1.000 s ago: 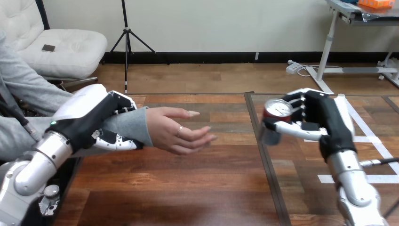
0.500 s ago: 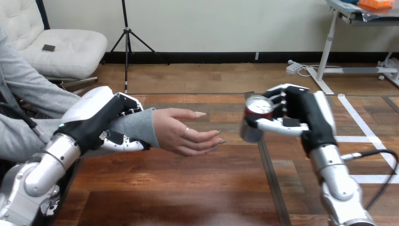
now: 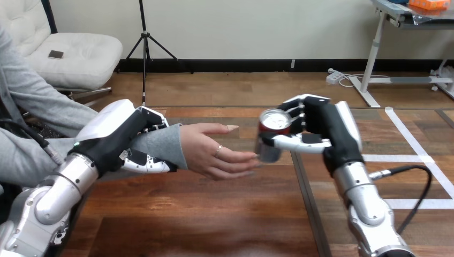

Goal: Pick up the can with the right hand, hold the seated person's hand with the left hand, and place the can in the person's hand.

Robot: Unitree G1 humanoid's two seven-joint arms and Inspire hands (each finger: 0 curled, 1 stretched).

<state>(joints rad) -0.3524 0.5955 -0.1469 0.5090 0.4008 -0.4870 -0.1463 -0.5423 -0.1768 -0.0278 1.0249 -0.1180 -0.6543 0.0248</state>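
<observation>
While the left hand (image 3: 124, 140) curls round the person's wrist (image 3: 167, 145), the right hand (image 3: 327, 128) grips the can (image 3: 269, 135), near upright, right at the fingertips of the person's hand (image 3: 214, 155); the sideways-facing palm lies just left of it, so that's the way in.

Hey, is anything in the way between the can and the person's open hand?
Nothing visible. The can, gripped in the right hand, is right at the fingertips of the person's hand, which is open and holds nothing.

We've got a wooden table (image 3: 203, 214), reddish-brown planks, a dark seam (image 3: 308, 203) down it and white tape strips (image 3: 412, 158) at the view's right.
</observation>
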